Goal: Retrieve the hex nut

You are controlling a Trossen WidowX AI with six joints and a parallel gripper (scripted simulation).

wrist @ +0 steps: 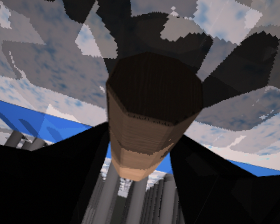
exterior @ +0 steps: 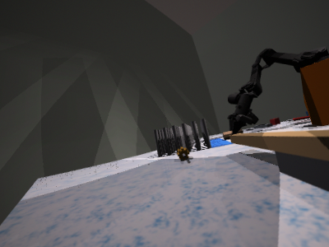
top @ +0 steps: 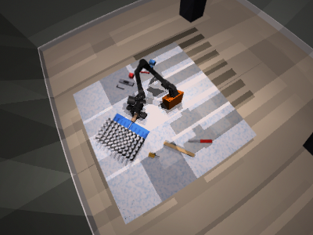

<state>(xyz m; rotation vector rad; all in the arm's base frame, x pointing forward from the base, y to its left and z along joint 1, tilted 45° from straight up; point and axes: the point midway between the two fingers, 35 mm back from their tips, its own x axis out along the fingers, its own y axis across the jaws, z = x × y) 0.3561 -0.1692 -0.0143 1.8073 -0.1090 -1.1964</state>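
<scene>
Fingers: the gripper (top: 134, 115) was clamped on a wooden-handled tool (wrist: 146, 131).
Tool tip: over the blue strip (top: 133, 125), beside the spacers (top: 119, 138).

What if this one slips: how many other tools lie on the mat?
3 clear: red-handled screwdriver and wooden stick out beside the spacers, dark tool behind the arm. Smaller bits may be tools too.

I see a brown wooden floor (top: 250, 188) with a low pale wall (top: 59, 113) around it, dark grey walls (exterior: 82, 86) behind, and a black post (top: 193, 1) standing up top.
</scene>
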